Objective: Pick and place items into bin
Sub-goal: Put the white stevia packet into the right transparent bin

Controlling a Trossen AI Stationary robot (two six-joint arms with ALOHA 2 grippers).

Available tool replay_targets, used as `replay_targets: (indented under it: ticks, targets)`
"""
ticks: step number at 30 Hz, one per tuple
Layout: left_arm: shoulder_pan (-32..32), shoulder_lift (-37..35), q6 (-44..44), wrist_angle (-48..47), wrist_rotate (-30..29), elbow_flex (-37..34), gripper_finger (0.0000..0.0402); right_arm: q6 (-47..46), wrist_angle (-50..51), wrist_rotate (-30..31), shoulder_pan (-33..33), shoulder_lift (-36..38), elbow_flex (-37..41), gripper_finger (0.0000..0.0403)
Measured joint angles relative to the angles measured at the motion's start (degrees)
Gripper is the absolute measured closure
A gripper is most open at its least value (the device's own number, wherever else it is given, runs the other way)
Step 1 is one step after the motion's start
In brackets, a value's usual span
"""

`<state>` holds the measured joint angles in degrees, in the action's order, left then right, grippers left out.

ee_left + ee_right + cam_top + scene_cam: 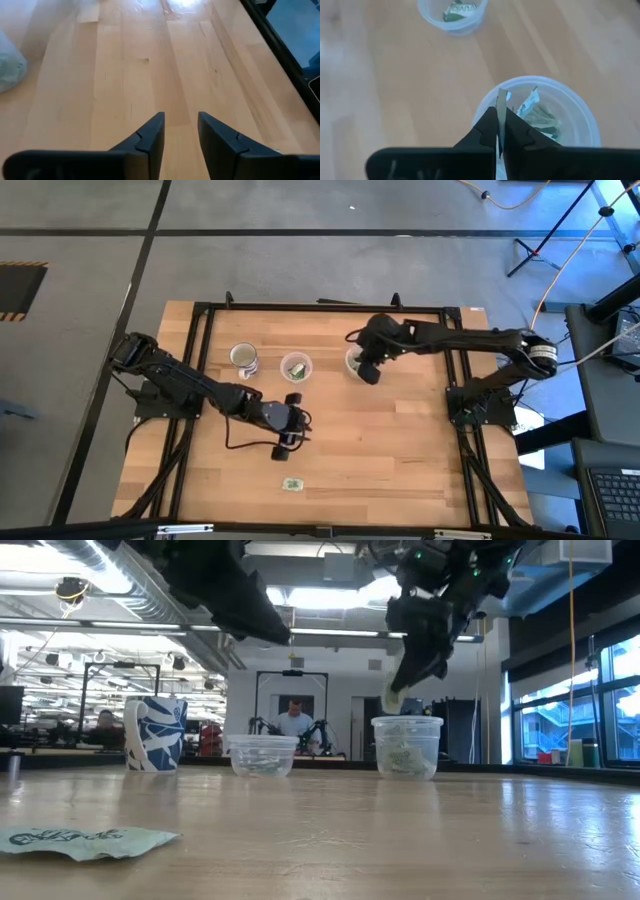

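Note:
My right gripper (366, 370) hangs over the right clear cup (407, 747), shut on a pale-green-and-white packet (394, 697). That cup (580, 112) has several packets inside it. A second clear cup (295, 366) stands left of it with a packet in it (456, 10). One more packet (292, 483) lies flat on the table near its near edge (85, 840). My left gripper (298, 427) hovers mid-table, open (180, 137), over bare wood and touching nothing. My right gripper pinches the packet between its two fingers, coming from above and pointing down. In the right wrist view the packet shows edge-on, its free end (502, 102) sticking out past the fingertips. It is lifted clear and hangs above the cup's rim (394, 700).
A blue-and-white mug (243, 358) stands left of the two cups (155, 733). The black frame rails (200, 340) run along the table's edges. Bare wood lies between the cups and the near edge. A person sits in the room beyond the table (294, 723).

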<state>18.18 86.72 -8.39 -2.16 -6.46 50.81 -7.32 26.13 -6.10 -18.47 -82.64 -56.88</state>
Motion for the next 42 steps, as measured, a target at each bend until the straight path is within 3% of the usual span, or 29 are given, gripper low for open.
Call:
replay_targets:
  ticks: [10, 17, 28, 37, 42]
  targets:
    - [0.2, 0.0, -0.5, -1.1, 0.1, 0.0, 0.03, -0.1, 1.7, 0.4, -1.1, -4.6, 0.0, 0.0395]
    - [0.2, 0.0, -0.5, -1.6, 0.2, 0.0, 0.03, -1.2, 3.1, 6.2, -1.4, -4.8, 0.0, 0.0395]
    - [0.2, 0.0, -0.6, -1.5, 0.3, 0.0, 0.03, -1.2, 6.7, 4.5, -2.5, -5.0, 0.0, 0.0393]
    - [0.6, 0.0, -3.3, -1.5, 11.7, 0.0, 0.03, -1.4, 6.6, 4.5, -2.5, -5.0, 0.0, 0.0332]
    - [3.2, 0.0, -3.5, -3.9, 12.0, 0.0, 0.03, -1.6, 6.5, 4.5, -2.5, -5.0, 0.0, 0.0296]
